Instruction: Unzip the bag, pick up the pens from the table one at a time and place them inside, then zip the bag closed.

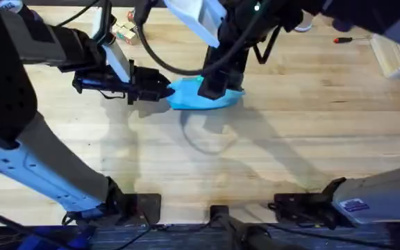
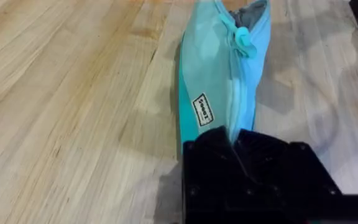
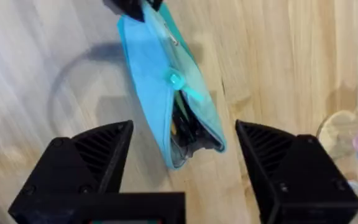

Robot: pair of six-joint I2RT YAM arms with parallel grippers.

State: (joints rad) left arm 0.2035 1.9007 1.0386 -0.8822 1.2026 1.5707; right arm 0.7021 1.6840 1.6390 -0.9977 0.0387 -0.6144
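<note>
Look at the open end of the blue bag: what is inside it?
Through the bag's unzipped end, dark thin shapes show inside, likely pens, though their number is unclear. The zipped part, from the teal pull to the end held by the left gripper, hides the rest.

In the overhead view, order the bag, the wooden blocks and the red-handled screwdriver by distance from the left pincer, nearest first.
1. The bag: its end is pinched in the left pincer.
2. The wooden blocks: beyond the pincer, near the table's far edge.
3. The red-handled screwdriver: far right.

Bright even light, soft shadows, blurred near arms.
</note>
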